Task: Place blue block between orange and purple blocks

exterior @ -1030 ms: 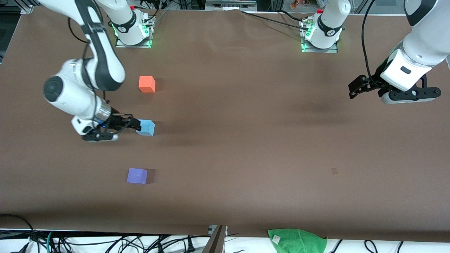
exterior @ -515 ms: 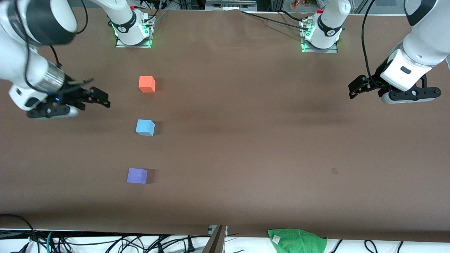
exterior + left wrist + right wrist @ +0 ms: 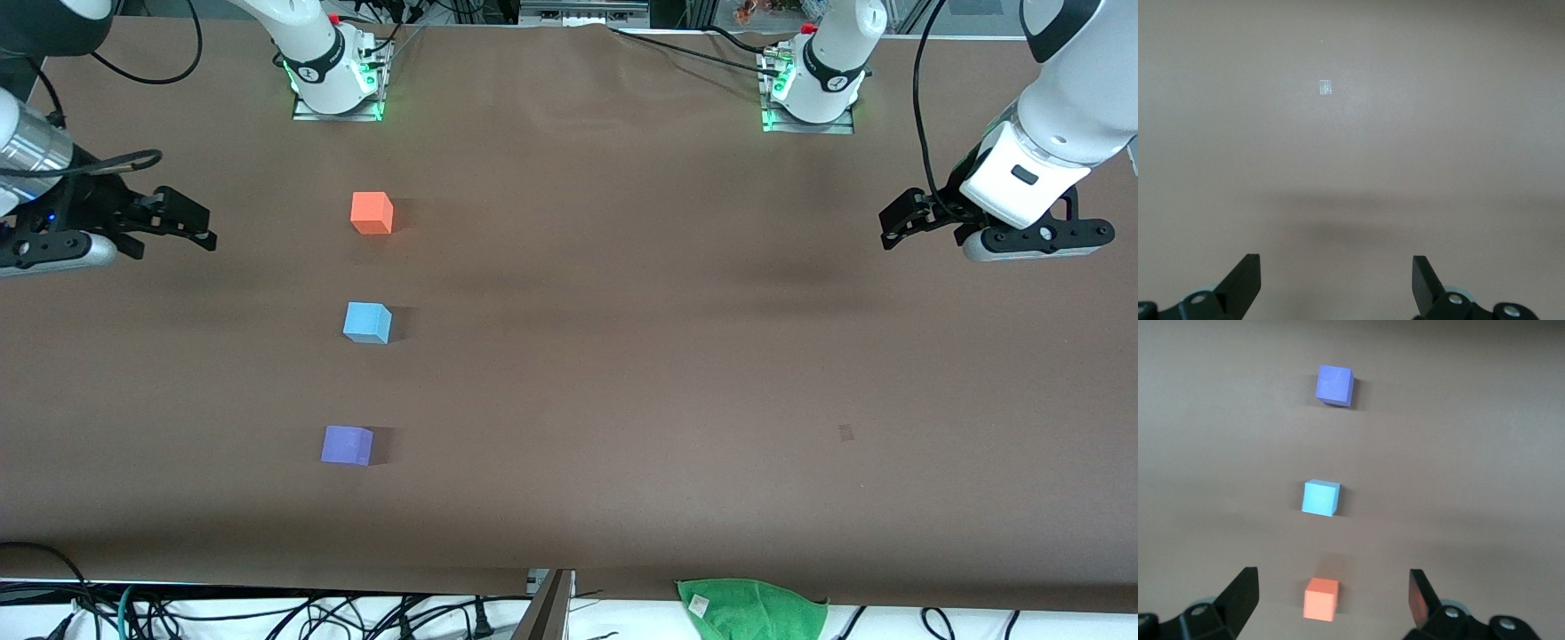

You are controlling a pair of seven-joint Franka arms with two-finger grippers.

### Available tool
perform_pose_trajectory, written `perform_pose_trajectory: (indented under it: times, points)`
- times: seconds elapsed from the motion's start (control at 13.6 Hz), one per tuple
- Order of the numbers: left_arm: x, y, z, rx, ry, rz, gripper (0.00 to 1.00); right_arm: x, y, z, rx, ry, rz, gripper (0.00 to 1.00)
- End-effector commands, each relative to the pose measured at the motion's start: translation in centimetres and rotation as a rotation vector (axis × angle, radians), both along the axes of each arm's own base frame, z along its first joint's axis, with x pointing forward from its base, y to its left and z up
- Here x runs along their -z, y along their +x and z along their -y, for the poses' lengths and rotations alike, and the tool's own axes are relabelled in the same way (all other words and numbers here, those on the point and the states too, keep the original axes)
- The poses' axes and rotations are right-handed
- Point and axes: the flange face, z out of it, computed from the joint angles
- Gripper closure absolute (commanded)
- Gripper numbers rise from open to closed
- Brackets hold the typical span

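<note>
The sky-blue block (image 3: 367,323) rests on the brown table (image 3: 622,356), in line between the orange block (image 3: 372,213) and the purple block (image 3: 347,444). The orange one is farthest from the front camera and the purple one nearest. My right gripper (image 3: 197,222) is open and empty, up in the air over the right arm's end of the table, apart from all blocks. The right wrist view shows its open gripper (image 3: 1333,573) with the orange block (image 3: 1321,599), blue block (image 3: 1321,497) and purple block (image 3: 1335,385) in a row. My left gripper (image 3: 892,228) waits open and empty over the left arm's end of the table, also shown in the left wrist view (image 3: 1336,273).
A green cloth (image 3: 751,609) lies at the table's near edge. A small pale mark (image 3: 845,433) is on the table toward the left arm's end, also in the left wrist view (image 3: 1326,87). Cables (image 3: 267,613) run along the near edge.
My right gripper let go of the blue block, then rose and drew away toward the right arm's end of the table. The blue block stayed put. The left arm barely moved.
</note>
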Motion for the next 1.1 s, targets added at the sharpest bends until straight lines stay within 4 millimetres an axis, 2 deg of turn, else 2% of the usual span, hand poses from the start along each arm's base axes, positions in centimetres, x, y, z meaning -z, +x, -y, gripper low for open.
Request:
perform_pose_trajectory:
  times: [0.0,0.29,0.44,0.59,0.81,1.03]
  points:
    - [-0.6,0.2,0.1,0.024,-0.015,0.006,0.00,-0.3,0.2,0.9,-0.019,-0.015,-0.027,0.01]
    - [-0.6,0.2,0.1,0.024,-0.015,0.006,0.00,0.1,-1.3,0.7,0.015,-0.071,-0.131,0.00]
    - [-0.5,0.2,0.0,0.026,-0.014,0.004,0.00,-1.2,-1.2,-0.4,-0.011,-0.111,-0.101,0.00]
    - [-0.5,0.2,0.0,0.026,-0.014,0.003,0.00,-1.4,-0.9,-0.8,-0.010,-0.108,-0.095,0.00]
    - [-0.4,0.2,0.2,0.027,-0.014,0.001,0.00,-1.7,-0.9,-0.8,-0.001,-0.113,-0.086,0.00]
    - [-0.5,0.2,0.2,0.027,-0.015,0.003,0.00,-2.8,-0.9,-0.7,0.028,-0.105,-0.066,0.00]
